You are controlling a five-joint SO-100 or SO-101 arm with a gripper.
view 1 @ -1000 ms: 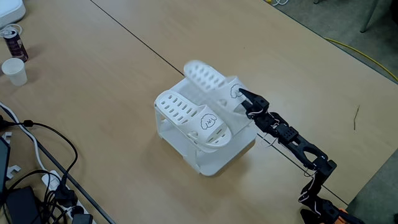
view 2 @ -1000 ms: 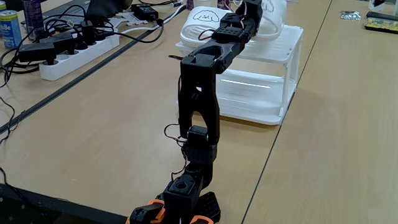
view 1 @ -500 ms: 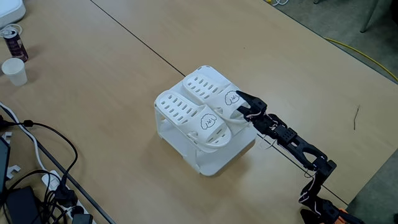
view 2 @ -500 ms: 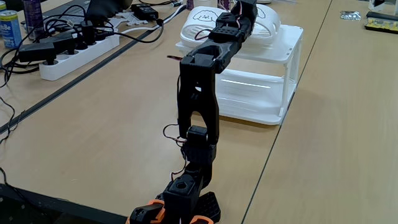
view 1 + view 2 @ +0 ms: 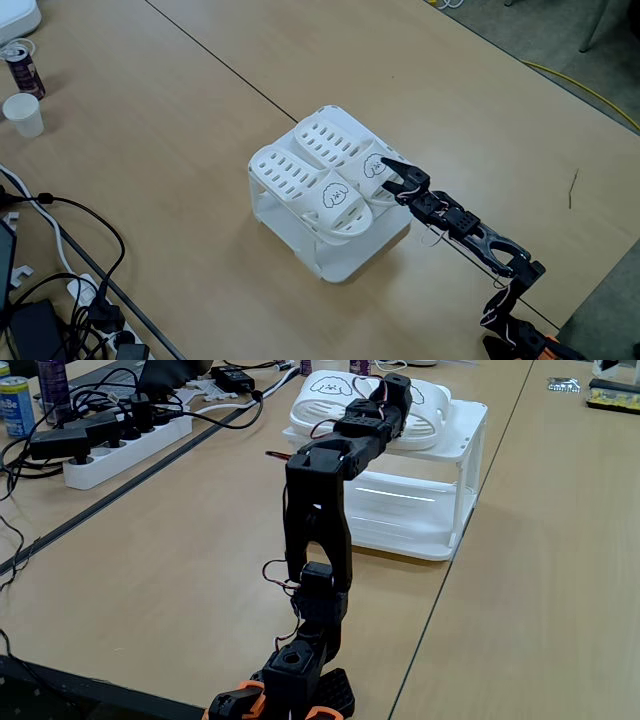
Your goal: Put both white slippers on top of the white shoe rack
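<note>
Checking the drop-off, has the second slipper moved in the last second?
Yes. The second slipper came down from a tilt to lie flat on the shoe rack, beside the other.

A light wooden table (image 5: 150,110) carries a white paper cup (image 5: 22,113) and a dark drink can (image 5: 20,66) at far left. Black cables (image 5: 60,250) and a white power strip (image 5: 120,445) lie near the left edge.

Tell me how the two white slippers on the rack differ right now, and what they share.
In a fixed view, the front slipper lies along the white shoe rack's near edge, its toe end overhanging, well clear of the arm. The back slipper lies further in, its toe end right at the open gripper, which does not grip it. Both are white, slotted in the sole, bear a small black face, and lie flat, parallel, side by side.
</note>
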